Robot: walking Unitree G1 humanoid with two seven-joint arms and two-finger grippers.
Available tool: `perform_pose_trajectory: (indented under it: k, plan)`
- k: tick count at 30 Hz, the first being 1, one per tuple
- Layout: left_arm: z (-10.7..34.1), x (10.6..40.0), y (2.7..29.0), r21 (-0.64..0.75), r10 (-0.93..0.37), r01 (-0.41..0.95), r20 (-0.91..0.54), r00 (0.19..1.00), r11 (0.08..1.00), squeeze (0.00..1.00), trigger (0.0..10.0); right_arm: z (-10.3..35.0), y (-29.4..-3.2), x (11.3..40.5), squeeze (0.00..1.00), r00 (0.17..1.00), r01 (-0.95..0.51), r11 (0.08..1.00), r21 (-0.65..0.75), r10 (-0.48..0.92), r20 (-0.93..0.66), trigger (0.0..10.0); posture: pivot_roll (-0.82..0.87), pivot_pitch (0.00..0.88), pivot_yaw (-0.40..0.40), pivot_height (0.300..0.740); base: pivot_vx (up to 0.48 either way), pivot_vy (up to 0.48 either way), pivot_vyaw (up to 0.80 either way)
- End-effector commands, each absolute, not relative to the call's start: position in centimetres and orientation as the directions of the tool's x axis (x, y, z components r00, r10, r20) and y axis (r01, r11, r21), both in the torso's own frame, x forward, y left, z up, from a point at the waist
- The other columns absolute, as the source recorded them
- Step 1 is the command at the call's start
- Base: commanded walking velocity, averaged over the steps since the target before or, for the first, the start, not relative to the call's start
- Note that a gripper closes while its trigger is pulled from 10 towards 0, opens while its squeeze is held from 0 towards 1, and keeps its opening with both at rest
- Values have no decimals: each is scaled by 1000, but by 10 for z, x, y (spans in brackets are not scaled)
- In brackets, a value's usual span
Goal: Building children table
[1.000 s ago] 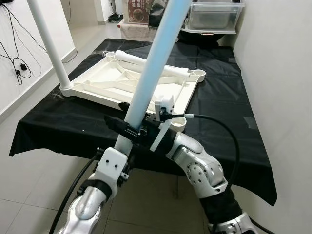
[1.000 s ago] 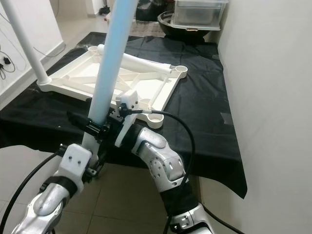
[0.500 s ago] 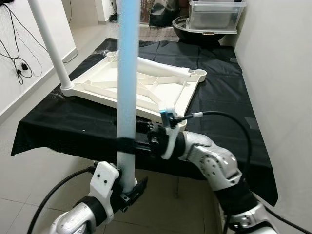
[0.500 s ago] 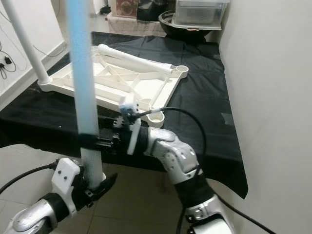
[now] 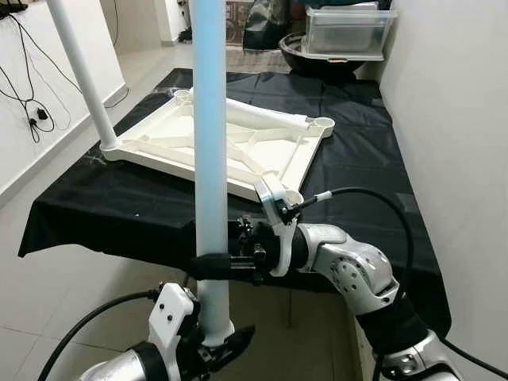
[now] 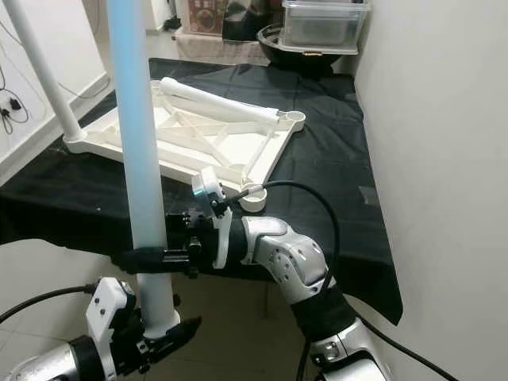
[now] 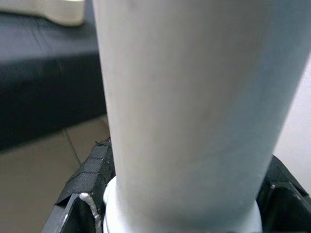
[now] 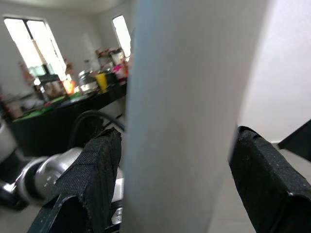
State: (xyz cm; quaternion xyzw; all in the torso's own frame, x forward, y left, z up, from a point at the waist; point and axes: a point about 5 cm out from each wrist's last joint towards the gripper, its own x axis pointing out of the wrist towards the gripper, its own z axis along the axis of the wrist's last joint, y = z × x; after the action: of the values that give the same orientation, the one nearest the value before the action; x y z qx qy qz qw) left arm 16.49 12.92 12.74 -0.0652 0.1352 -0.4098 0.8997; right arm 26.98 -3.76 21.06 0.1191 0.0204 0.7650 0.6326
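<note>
1. Left eye view: a pale blue table leg (image 5: 211, 159) stands upright before the black-draped desk (image 5: 357, 159). The left claw (image 5: 213, 343) clamps its lower end; the right claw (image 5: 214, 265) closes on it just above.
2. Right eye view: the upturned white tabletop (image 6: 198, 139) lies on the desk, one white leg (image 6: 40, 75) fitted at its corner.
3. Left wrist view: black fingers (image 7: 87, 174) flank the leg.
4. Right wrist view: pads (image 8: 97, 165) press both sides.

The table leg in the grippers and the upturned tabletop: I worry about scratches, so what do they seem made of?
The table leg looks like smooth moulded plastic, pale blue with a matte sheen and no grain. The tabletop seems cream plastic too; its moulded ribs and round sockets suggest that. The black cloth under it creases like thin fabric.
</note>
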Motion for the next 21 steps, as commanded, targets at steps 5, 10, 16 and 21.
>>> perform_pose_trajectory:
  k: [5, 10, 16, 21]
  plan:
    - [127, 161, 133, -234, -768, 732, -202, 607, 640, 0, 10000, 214, -36, 264, 0, -232, -954, -250, 165, 965, 124, 10000, 13, 68, 14, 740, 0, 0, 0]
    - [126, 161, 136, -233, -772, 736, -215, 599, 636, 0, 10000, 212, -35, 258, 0, -269, -941, -285, 183, 957, 108, 10000, 10, 68, 13, 740, 0, 0, 0]
    - [126, 161, 134, -242, -779, 740, -213, 590, 627, 0, 10000, 207, -30, 253, 0, -281, -933, -294, 206, 955, 92, 10000, 9, 68, 14, 740, 0, 0, 0]
    - [125, 160, 134, -244, -782, 744, -216, 584, 622, 0, 10000, 206, -28, 249, 0, -287, -927, -301, 224, 953, 94, 10000, 11, 72, 14, 740, 0, 0, 0]
